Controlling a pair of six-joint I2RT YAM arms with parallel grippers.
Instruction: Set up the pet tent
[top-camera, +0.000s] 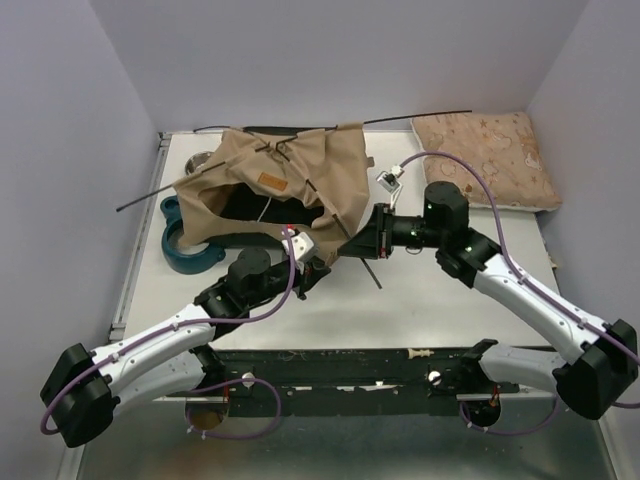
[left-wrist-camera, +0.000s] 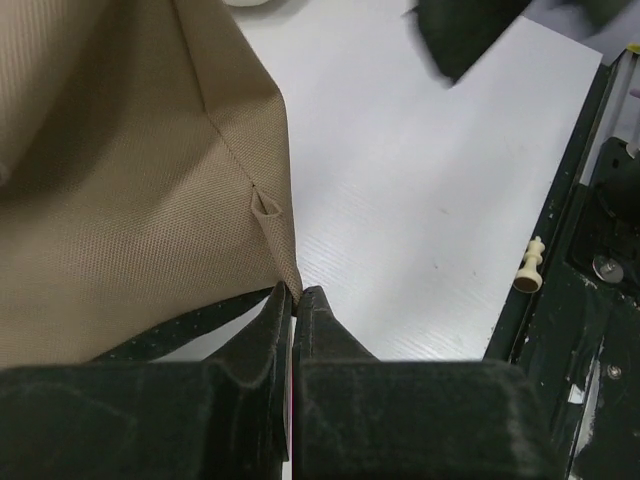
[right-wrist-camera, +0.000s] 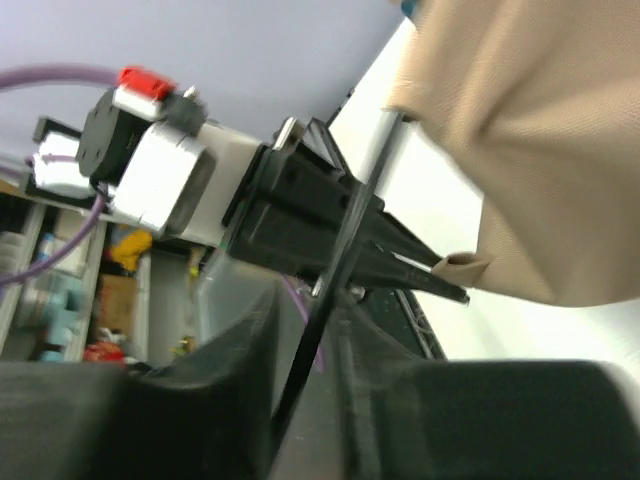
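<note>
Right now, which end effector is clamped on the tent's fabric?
The left end effector, shut on a corner of the pet tent; the right end effector has a thin black pole between its fingers.

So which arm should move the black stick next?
Probably the right. The black pole runs between the fingers of the right end effector, while the left end effector is shut on a corner of the pet tent, holding it steady.
</note>
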